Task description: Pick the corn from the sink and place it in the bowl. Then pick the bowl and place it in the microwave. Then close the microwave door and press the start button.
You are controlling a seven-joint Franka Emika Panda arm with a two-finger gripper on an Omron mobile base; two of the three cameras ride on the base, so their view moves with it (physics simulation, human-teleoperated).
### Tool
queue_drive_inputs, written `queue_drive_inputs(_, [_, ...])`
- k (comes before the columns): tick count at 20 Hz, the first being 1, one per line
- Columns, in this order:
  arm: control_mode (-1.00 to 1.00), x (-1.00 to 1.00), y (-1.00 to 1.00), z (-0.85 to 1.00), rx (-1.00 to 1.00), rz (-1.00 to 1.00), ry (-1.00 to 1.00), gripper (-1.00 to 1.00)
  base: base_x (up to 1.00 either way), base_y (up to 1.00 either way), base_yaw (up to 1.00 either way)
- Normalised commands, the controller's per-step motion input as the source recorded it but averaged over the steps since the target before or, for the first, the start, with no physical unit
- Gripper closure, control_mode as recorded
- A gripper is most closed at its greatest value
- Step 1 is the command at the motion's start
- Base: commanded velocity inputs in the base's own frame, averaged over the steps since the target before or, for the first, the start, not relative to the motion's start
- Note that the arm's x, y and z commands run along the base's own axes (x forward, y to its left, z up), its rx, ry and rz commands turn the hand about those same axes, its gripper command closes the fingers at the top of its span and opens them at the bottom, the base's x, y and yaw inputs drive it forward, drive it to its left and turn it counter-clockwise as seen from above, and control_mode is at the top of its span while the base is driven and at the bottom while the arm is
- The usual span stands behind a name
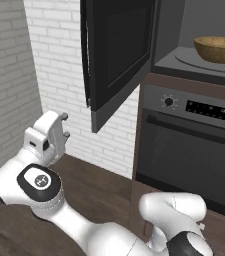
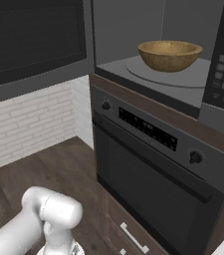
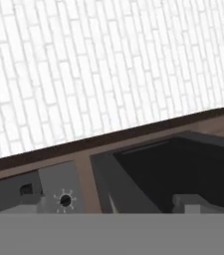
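1. End effector (image 1: 64, 125) spread wide, gripping nothing, at 9 o'clock in left base view, below microwave door (image 1: 116, 52).
2. Door swung open, hanging clear of microwave (image 2: 183, 30).
3. Bowl (image 2: 169, 55) upright on turntable plate (image 2: 148, 74) inside microwave; contents of bowl impossible to tell.
4. Oven (image 2: 153, 169) directly beneath, at 6 o'clock.

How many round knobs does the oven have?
2. One knob sits at the left end of the oven's control panel, the other knob at its right end, below the microwave.
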Motion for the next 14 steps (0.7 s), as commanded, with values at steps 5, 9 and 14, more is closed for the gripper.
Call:
queue_drive_inputs(5, [-1.0, 0.59, 0.11, -0.02, -0.01, -0.21, -0.02, -1.0, 0.0, 0.0, 0.0])
queue_drive_inputs(9, [-1.0, 0.61, 0.4, -0.07, -0.05, -0.23, 0.0, -1.0, 0.0, 0.0, 0.0])
queue_drive_inputs(14, [-1.0, 0.11, 0.0, 0.02, 0.0, -0.19, -0.09, -1.0, 0.0, 0.0, 0.0])
